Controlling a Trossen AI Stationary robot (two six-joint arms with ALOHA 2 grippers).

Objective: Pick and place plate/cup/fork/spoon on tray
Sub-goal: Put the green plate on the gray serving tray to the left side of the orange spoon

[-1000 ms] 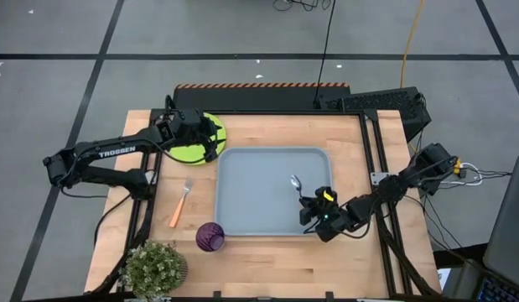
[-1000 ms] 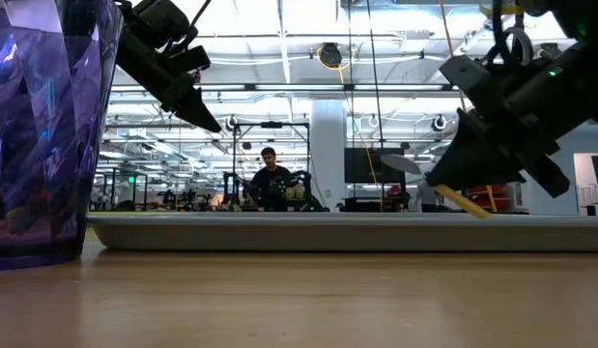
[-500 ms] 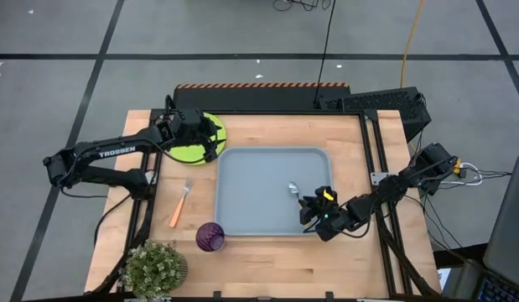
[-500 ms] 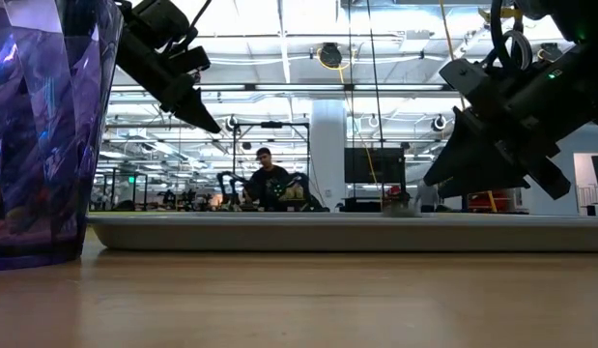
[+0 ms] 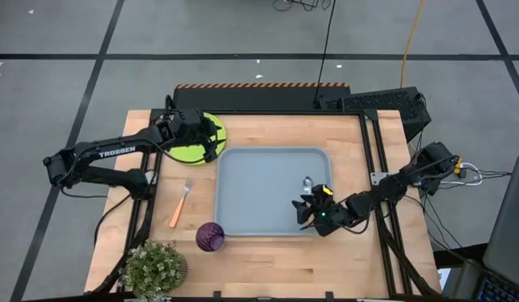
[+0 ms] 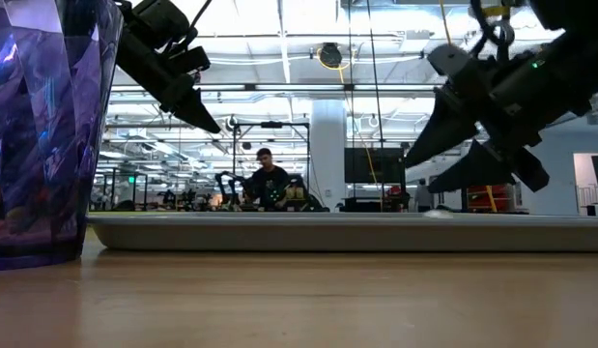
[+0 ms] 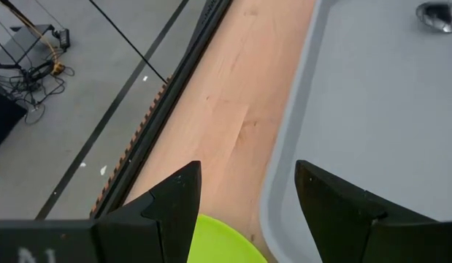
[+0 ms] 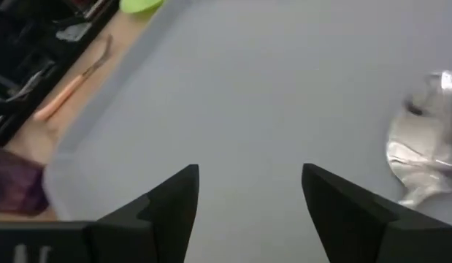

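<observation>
The grey-blue tray [image 5: 259, 180] lies mid-table. The spoon lies in its right part, its silver bowl [image 5: 308, 182] showing; my right arm hides its handle. My right gripper [image 5: 300, 210] hangs open low over the tray's near right part, the spoon's bowl [image 8: 423, 164] off to one side of its fingers and untouched. My left gripper [image 5: 210, 144] stands open above the lime-green plate [image 5: 194, 134] at the far left. The fork [image 5: 180, 204] and the purple cup [image 5: 210, 237] rest on the wood left of the tray.
A potted plant [image 5: 154, 267] stands at the near left corner. The cup [image 6: 42, 126] fills the left of the low view, before the tray's rim [image 6: 337, 232]. A person shows in the room beyond the table. Bare tray floor [image 8: 233, 95] lies ahead of my right gripper.
My right gripper has opened and let go of the spoon. The spoon, held tilted above the tray a second ago, now lies in the tray with its bowl a little nearer the right rim. My left arm has kept still.
</observation>
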